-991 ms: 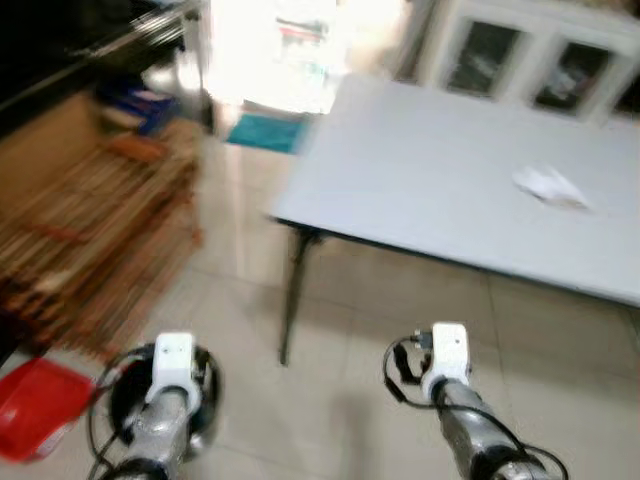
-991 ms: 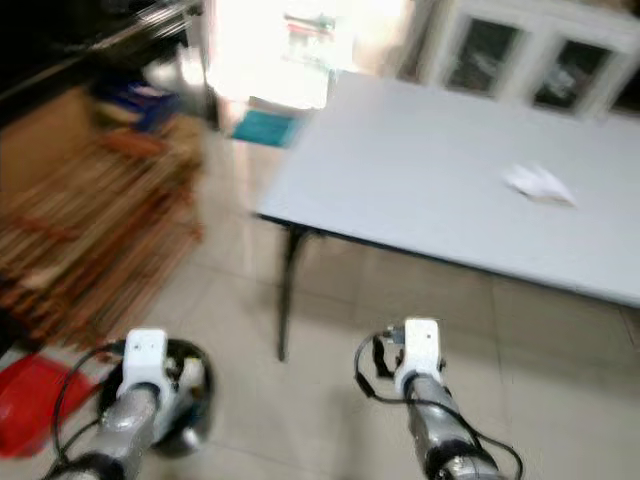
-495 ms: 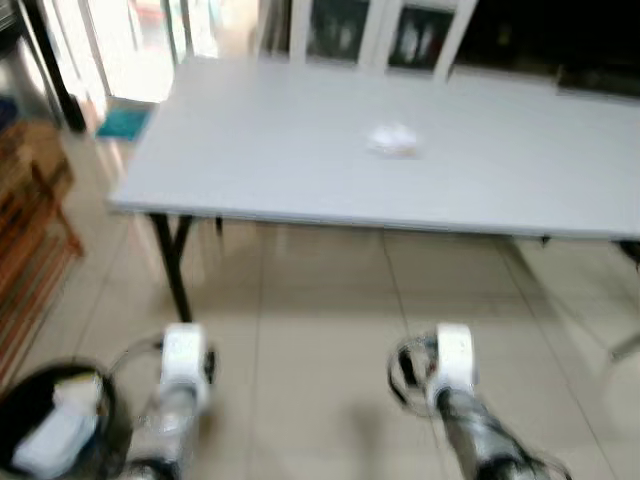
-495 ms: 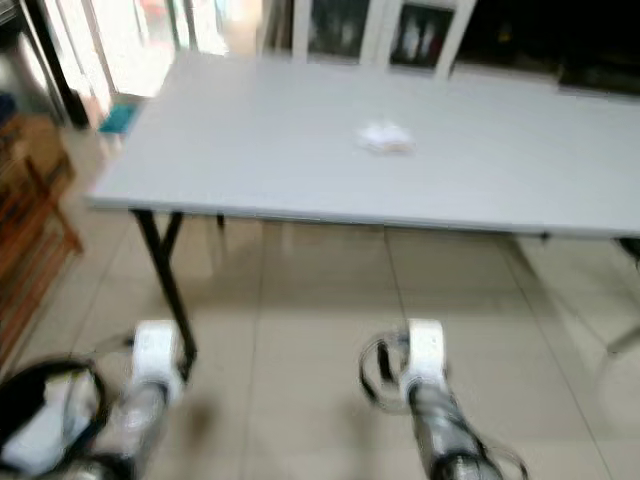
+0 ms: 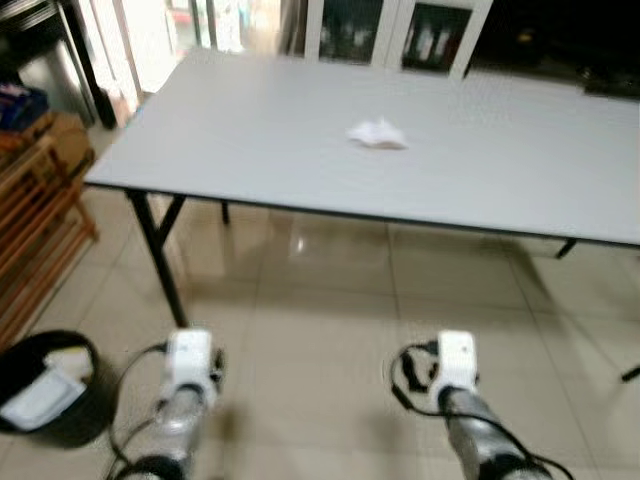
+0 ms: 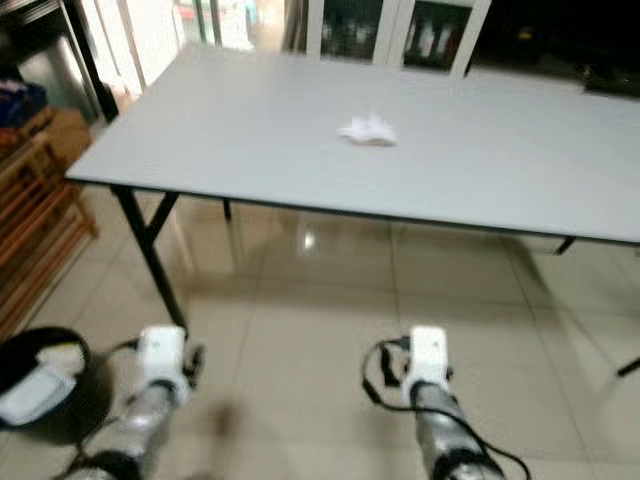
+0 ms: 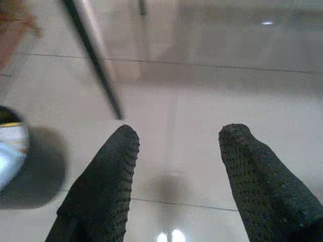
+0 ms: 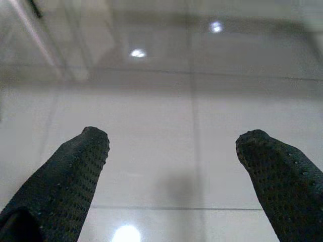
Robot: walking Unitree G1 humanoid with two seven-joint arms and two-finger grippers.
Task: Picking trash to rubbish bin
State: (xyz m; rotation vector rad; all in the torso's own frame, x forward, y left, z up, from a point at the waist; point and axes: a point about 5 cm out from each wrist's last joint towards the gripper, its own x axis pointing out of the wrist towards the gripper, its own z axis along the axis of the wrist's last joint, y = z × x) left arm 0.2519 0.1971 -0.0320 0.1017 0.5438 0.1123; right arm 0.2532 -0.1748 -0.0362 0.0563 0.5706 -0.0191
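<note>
A crumpled white piece of trash (image 5: pixel 377 133) lies on the grey folding table (image 5: pixel 250 130), near its middle. A black rubbish bin (image 5: pixel 45 390) with white waste inside stands on the floor at my lower left. Both arms hang low over the tiled floor, short of the table. My left gripper (image 7: pixel 179 138) is open with nothing between its fingers, and the bin's rim (image 7: pixel 5 151) shows beside it. My right gripper (image 8: pixel 174 141) is open too, over bare tiles.
Wooden slatted furniture (image 5: pixel 40 230) stands at the left, close to the bin. The table's black leg (image 5: pixel 160 255) is ahead of my left arm. White glass-door cabinets (image 5: pixel 400 35) line the far wall. Shiny floor tiles (image 5: pixel 330 290) stretch under the table.
The whole view has swung to the right, so the camera moved: the table and trash now sit centred ahead, and the bin has shifted to the far lower left. Both grippers hang as before.
</note>
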